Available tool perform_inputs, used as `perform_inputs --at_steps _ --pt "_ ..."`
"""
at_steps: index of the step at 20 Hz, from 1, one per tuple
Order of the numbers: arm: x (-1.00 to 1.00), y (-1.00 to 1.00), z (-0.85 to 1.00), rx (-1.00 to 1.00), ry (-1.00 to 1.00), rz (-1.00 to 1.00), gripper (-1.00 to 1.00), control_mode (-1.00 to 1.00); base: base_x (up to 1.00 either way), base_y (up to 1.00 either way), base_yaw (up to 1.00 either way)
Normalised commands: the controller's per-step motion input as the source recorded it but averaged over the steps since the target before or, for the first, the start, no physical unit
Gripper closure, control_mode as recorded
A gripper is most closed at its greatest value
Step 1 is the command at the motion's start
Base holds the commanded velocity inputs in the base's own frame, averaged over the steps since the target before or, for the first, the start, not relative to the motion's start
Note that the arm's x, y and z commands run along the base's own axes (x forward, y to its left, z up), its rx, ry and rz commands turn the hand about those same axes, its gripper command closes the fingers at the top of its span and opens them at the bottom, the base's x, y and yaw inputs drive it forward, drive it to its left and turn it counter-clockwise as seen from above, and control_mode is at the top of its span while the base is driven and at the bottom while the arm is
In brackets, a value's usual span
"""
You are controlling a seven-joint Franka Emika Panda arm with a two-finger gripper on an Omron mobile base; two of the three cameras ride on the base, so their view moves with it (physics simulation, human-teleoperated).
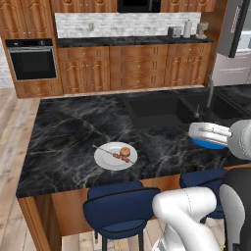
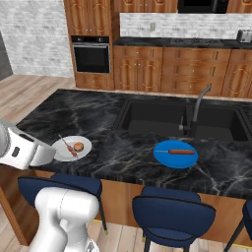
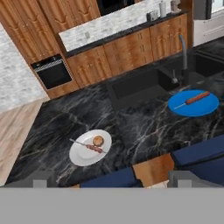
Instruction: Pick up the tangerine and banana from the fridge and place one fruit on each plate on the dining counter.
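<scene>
Hand view shows the tangerine (image 3: 98, 140) resting on the white plate (image 3: 83, 155) on the tabletop (image 3: 144, 127), so that half looks done. The blue plate (image 3: 205, 107) lacks the banana; the pincer (image 3: 112, 178) hangs wide open, empty.

Small orange-brown tangerine (image 3: 98, 140) sits on white plate (image 3: 78, 156).
</scene>
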Motion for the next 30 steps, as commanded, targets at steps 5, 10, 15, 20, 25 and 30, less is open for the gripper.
perform_inputs --at_steps 5,10,15,20,25,30 --pt "0.0 0.0 0.0 0.0 0.02 0.0 -1.0 -1.0 0.0 0.0 0.0" --pt "-0.4 -0.02 -0.02 0.0 -0.05 0.0 -1.0 1.0 -0.2 -0.03 0.0" --pt "0.0 0.0 0.0 0.0 0.0 0.0 -1.0 1.0 -1.0 -0.49 -0.05" --pt "0.0 0.0 0.0 0.0 0.0 0.0 -1.0 1.0 -0.56 -0.97 0.0" --pt "0.0 0.0 0.0 0.0 0.0 0.0 -1.0 1.0 -0.12 -1.0 0.0" --pt "0.0 0.0 0.0 0.0 0.0 0.0 -1.0 1.0 0.0 -1.0 0.0"
